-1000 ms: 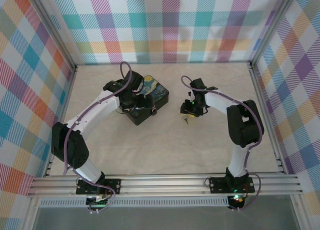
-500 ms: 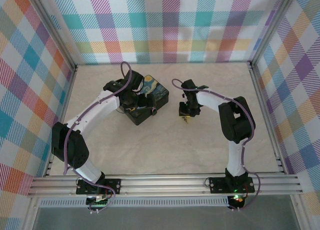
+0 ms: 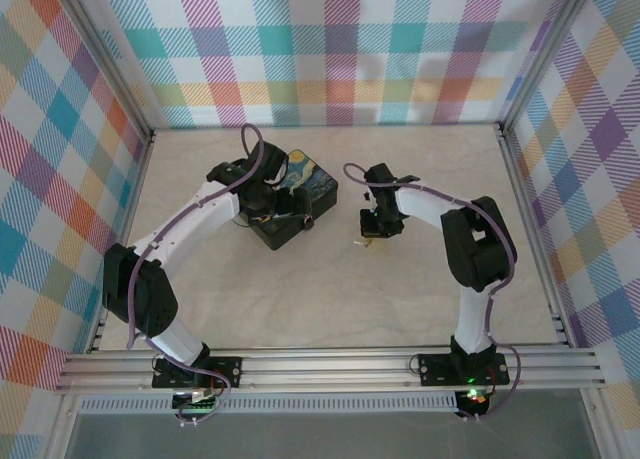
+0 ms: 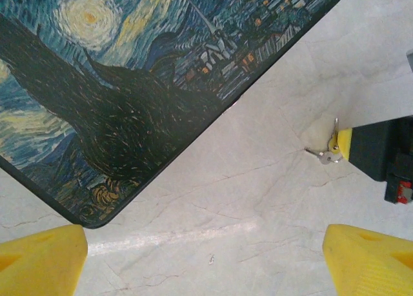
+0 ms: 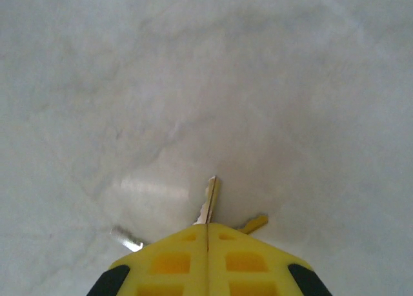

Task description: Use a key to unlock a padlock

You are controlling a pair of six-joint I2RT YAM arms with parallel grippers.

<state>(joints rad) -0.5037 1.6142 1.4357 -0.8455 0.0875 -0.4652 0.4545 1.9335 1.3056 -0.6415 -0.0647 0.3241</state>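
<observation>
My right gripper (image 5: pixel 208 226) points down at the table, its yellow jaws shut on the key (image 5: pixel 210 201). The thin silvery blade sticks out past the fingertips. Two more small keys fan out from under the fingers, one silvery (image 5: pixel 126 238) and one brass-coloured (image 5: pixel 255 223). From above, that right gripper (image 3: pixel 372 233) stands just right of the dark box (image 3: pixel 293 197), with the key (image 3: pixel 368 243) at its tip. My left gripper (image 3: pixel 287 219) hovers open over the box's near-right edge, holding nothing. The left wrist view shows the key bunch (image 4: pixel 328 155) under the right gripper's fingertip (image 4: pixel 345 144). The padlock is hidden from me.
The box with the Starry Night lid (image 4: pixel 129 83) lies at the back left of the pale marble table (image 3: pixel 320 299). Metal frame rails and checked cloth walls close in the table on three sides. Bare table lies between the box and the right gripper.
The right gripper has closed from partly open to shut on the key. The right arm swung a little to the left and its wrist turned. The left arm has stayed still.
</observation>
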